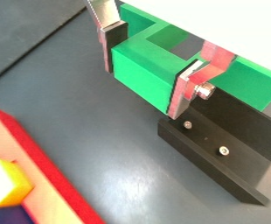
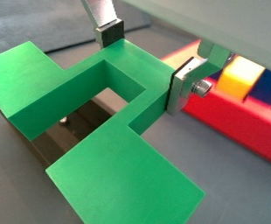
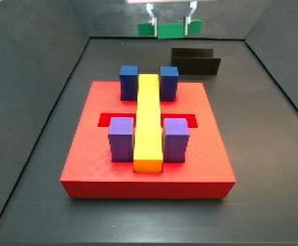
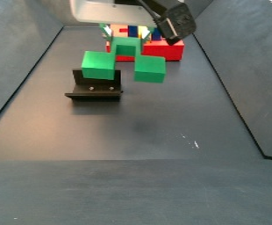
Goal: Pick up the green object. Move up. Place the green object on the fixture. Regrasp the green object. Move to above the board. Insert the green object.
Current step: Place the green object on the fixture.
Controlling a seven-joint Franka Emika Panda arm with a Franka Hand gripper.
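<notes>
The green object (image 1: 162,74) is a bright green blocky piece with a square notch. It hangs above the fixture (image 1: 225,144), a dark angled bracket, and in a side view one green lobe (image 4: 149,70) overhangs the fixture (image 4: 94,88). My gripper (image 1: 149,66) straddles the narrow middle part, with one silver finger (image 1: 107,39) and the other finger (image 1: 191,86) pressed against opposite faces. The gripper (image 2: 144,61) looks shut on the green object (image 2: 91,131). The red board (image 3: 100,163) lies apart from the gripper (image 3: 171,14).
On the board stand a long yellow bar (image 3: 148,120), two blue blocks (image 3: 129,75) and two purple blocks (image 3: 122,139). A corner of the board (image 2: 237,122) lies close beside the fixture. Dark walls (image 3: 62,77) enclose the grey floor (image 4: 139,141).
</notes>
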